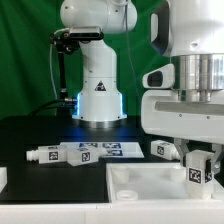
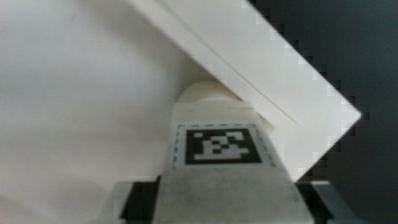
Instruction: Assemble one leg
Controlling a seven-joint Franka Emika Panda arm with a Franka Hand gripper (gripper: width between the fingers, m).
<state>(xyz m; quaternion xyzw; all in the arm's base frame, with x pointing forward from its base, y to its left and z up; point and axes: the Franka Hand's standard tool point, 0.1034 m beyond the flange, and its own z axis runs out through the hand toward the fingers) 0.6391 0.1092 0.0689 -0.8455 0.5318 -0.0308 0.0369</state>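
My gripper (image 1: 199, 172) is shut on a white leg (image 1: 200, 176) with a black-and-white tag and holds it over the near right part of the large flat white panel (image 1: 135, 180). In the wrist view the leg (image 2: 221, 150) sits between the dark fingers (image 2: 139, 202). Its round tip (image 2: 210, 98) points at the panel (image 2: 89, 110), close to the corner of the raised rim (image 2: 267, 70). I cannot tell whether the tip touches the panel. Two more legs (image 1: 62, 154) lie on the black table to the panel's left, and another (image 1: 160, 150) lies behind the gripper.
The marker board (image 1: 118, 148) lies flat on the table in front of the robot's white base (image 1: 97, 95). A small white part (image 1: 3, 179) shows at the exterior view's left edge. A green curtain hangs behind.
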